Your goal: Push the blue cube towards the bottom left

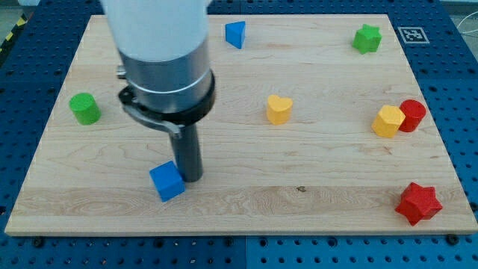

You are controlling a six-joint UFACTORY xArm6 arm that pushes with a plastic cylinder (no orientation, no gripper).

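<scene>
— Where was my tip (pixel 191 178) at that moment?

— Down on the wooden board (pixel 246 196), touching the upper right side of the blue cube (pixel 166 181), or so close that no gap showed. It was a bare rod, with nothing to open or close and nothing held — it only pressed.

— And the cube itself?

— Low on the board, left of the middle, still well short of the bottom left corner.

— So which step was in hand?

— I judged the push was under way, with contact made on the correct side. The next move called for sliding down and to the view's left, keeping the rod centred on that face so the cube would not spin off.

— Anything in the way?

— No. The green cylinder (pixel 85 108) sat well apart at the left edge, and the blue wedge (pixel 235 34) and the other 5 blocks lay far off.
</scene>
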